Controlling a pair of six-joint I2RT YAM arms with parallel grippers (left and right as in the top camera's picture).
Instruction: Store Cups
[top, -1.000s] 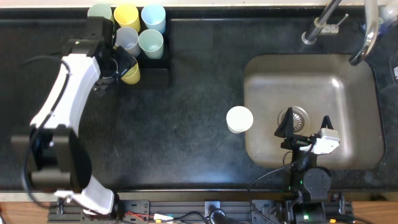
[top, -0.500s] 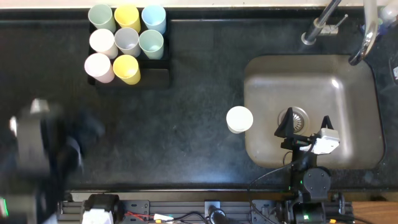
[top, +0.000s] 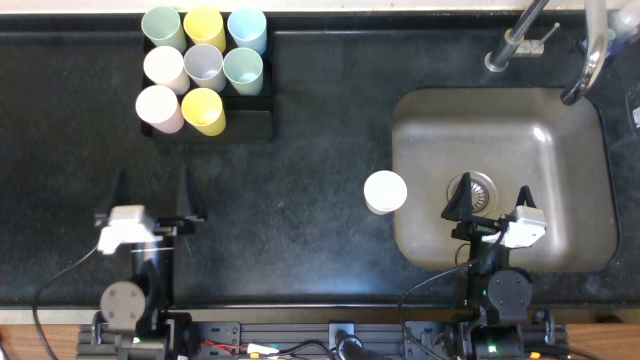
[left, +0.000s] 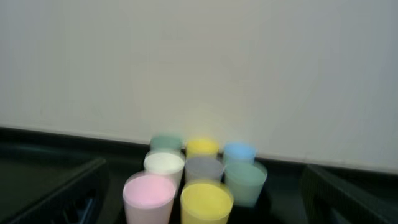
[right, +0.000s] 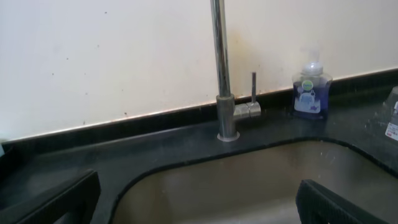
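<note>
A black rack (top: 251, 125) at the back left holds several cups in pastel colours; the front row has a pink cup (top: 158, 107) and a yellow cup (top: 203, 110), with one bare slot to their right. The left wrist view faces the same pink cup (left: 149, 196) and yellow cup (left: 206, 200) from a distance. A lone white cup (top: 385, 191) stands on the counter just left of the sink. My left gripper (top: 152, 190) sits open near the front left, well clear of the rack. My right gripper (top: 490, 200) rests open over the sink's front part.
The steel sink (top: 560, 140) takes up the right side, with a tap (right: 217, 68) behind it and a soap bottle (right: 310, 90) at the back wall. Dark counter (top: 300, 200) lies between the rack and the sink.
The left arm has pulled back from the rack to the front of the counter, uncovering the pink and white cups. The right arm and the lone white cup have not moved.
</note>
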